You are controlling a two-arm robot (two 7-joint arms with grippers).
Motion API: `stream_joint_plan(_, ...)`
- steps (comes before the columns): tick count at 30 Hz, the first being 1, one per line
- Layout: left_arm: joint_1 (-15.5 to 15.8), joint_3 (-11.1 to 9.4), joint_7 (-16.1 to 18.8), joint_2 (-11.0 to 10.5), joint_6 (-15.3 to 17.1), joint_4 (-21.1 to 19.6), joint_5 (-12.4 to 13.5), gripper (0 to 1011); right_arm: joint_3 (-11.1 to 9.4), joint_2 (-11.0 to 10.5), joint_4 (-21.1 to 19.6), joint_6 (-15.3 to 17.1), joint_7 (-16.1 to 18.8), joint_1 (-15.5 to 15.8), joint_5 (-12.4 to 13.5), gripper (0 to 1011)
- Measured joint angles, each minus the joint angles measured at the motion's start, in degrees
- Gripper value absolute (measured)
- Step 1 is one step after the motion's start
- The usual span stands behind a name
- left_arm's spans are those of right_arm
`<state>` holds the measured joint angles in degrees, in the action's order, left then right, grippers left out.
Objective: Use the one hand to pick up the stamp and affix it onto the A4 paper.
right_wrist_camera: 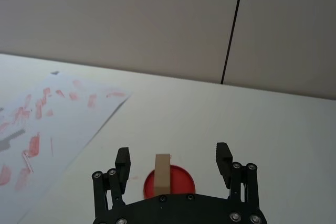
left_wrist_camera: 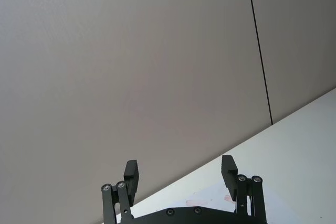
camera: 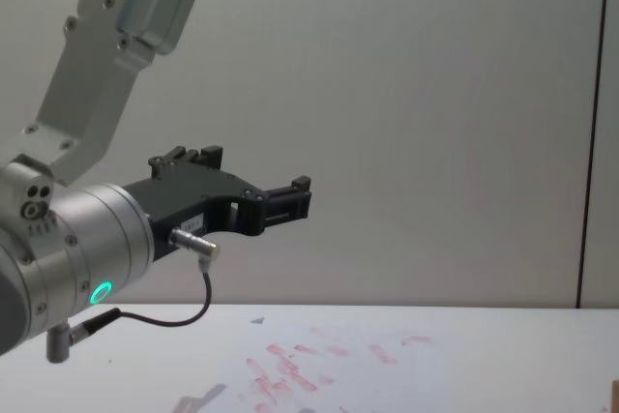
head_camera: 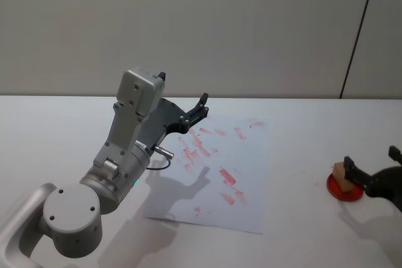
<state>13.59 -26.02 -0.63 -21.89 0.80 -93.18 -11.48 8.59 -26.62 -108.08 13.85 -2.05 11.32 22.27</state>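
The stamp (head_camera: 341, 174), a small tan block, stands upright on a round red ink pad (head_camera: 345, 191) at the table's right. In the right wrist view the stamp (right_wrist_camera: 162, 174) shows in line with the gap of my right gripper (right_wrist_camera: 173, 156), a little to one side, with neither finger touching it. My right gripper (head_camera: 370, 157) is open and low beside the pad. The A4 paper (head_camera: 245, 180), white with several red prints, lies flat at the middle of the table. My left gripper (head_camera: 202, 108) hangs open and empty above the paper's left part.
The white tabletop (head_camera: 301, 136) runs back to a plain grey wall. The bulky left arm (head_camera: 119, 155) stands over the table's left front. A cable (camera: 184, 316) loops under the left wrist.
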Motion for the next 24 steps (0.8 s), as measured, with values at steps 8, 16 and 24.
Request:
stream_joint_plan(8,0.0,0.0,0.0,0.0,0.0,0.0,0.0,1003,0.4,0.2,0.7,3.7,-0.6,0.1,-2.0,1001)
stream_joint_plan(16,0.0,0.0,0.0,0.0,0.0,0.0,0.0,1003,1.1,1.3,2.4,6.1,-0.2,-1.2,-4.1,1001)
stream_joint_plan(24,0.0,0.0,0.0,0.0,0.0,0.0,0.0,1003,1.8,2.6,4.8,7.9,0.8,-3.2,-6.2,1001)
